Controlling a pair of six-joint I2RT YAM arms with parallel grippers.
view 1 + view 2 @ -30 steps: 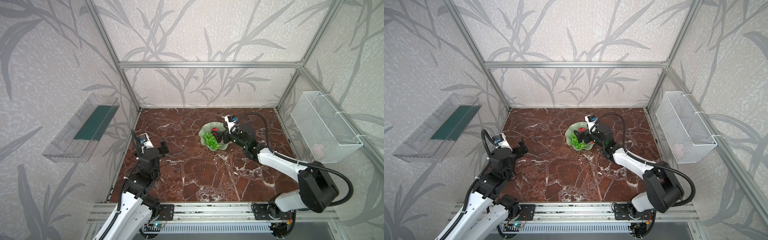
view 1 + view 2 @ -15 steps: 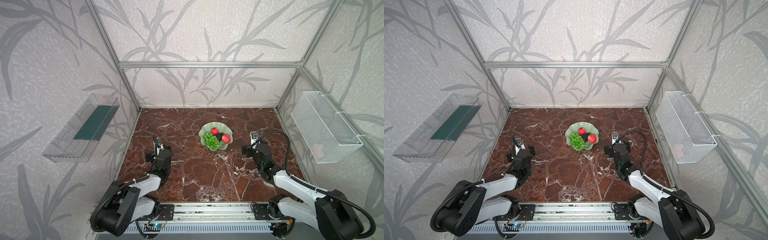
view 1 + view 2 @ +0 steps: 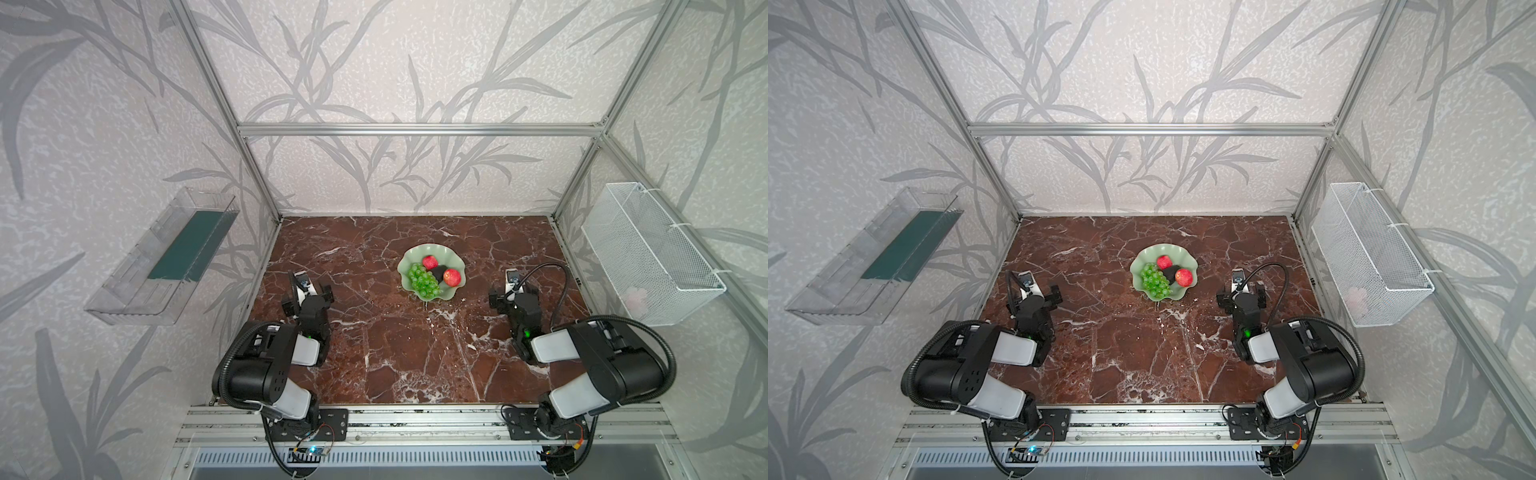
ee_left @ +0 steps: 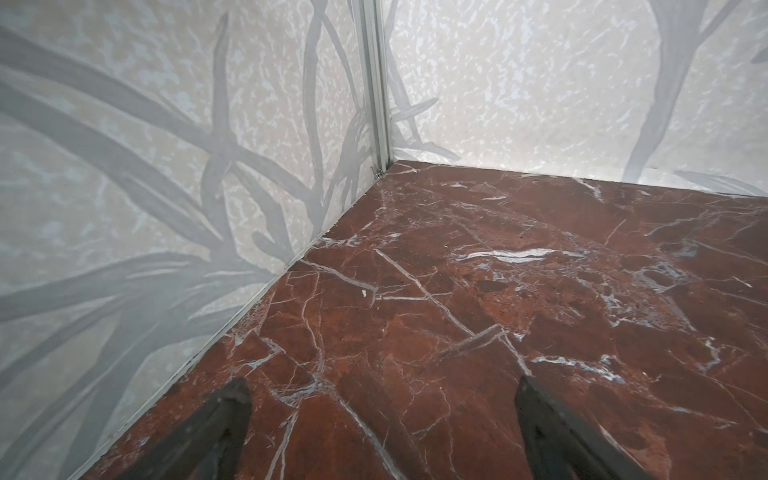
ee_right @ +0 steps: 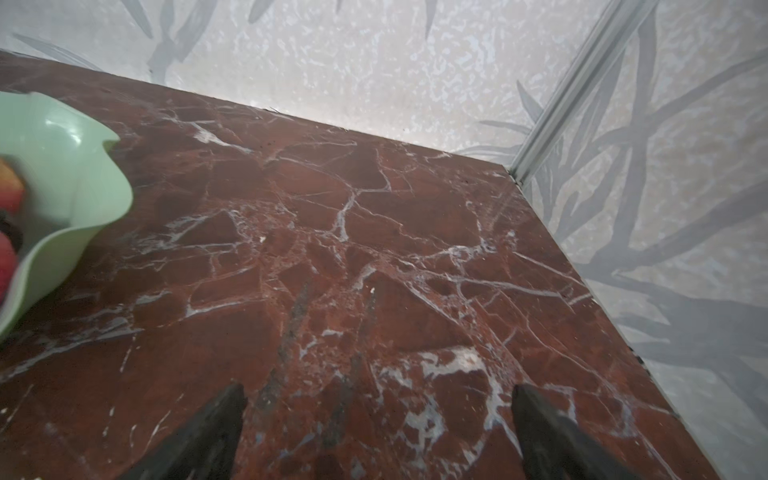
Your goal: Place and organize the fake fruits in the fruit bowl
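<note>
The pale green fruit bowl (image 3: pixel 428 249) (image 3: pixel 1162 248) stands a little behind the middle of the marble table. Inside it lie two red apples (image 3: pixel 430 262) (image 3: pixel 452 277), a dark avocado (image 3: pixel 439 272) between them and a bunch of green grapes (image 3: pixel 423 281). My left gripper (image 3: pixel 306 300) (image 4: pixel 382 399) stands open near the left wall, empty, low over bare marble. To the right of the bowl and well clear of it, my right gripper (image 3: pixel 514 297) (image 5: pixel 376 401) is open and empty. In the right wrist view the bowl's wavy rim (image 5: pixel 83 174) and an apple (image 5: pixel 8 187) show at the edge.
A clear plastic tray (image 3: pixel 166 266) hangs on the left wall and a white wire basket (image 3: pixel 648 257) on the right wall. Aluminium posts (image 4: pixel 376 83) stand at the back corners. Both arms are folded back near the front rail (image 3: pixel 415 419).
My right gripper has drawn back from the bowl to the right side of the table. The left arm has folded back too. The fruits in the bowl now show uncovered.
</note>
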